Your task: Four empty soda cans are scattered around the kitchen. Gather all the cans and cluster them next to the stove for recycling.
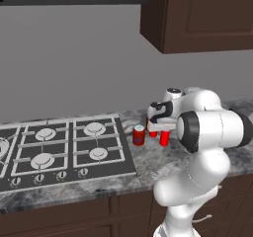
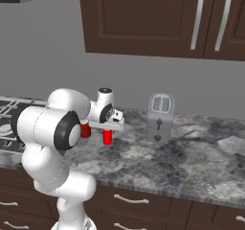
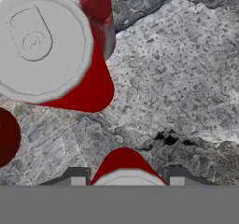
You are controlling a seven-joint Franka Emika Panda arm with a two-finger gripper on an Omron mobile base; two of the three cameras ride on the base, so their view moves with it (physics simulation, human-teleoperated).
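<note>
The arm is glossy white, built of rounded, bulbous segments. Dark grey to black rings and round caps mark its joints. The wrist block carries a small dark disc on top. The tool ends in two small dark finger tips.

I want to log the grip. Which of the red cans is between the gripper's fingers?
The plain red can farthest from the stove, under the gripper. The can with the bluish label stands free nearer the stove.
</note>
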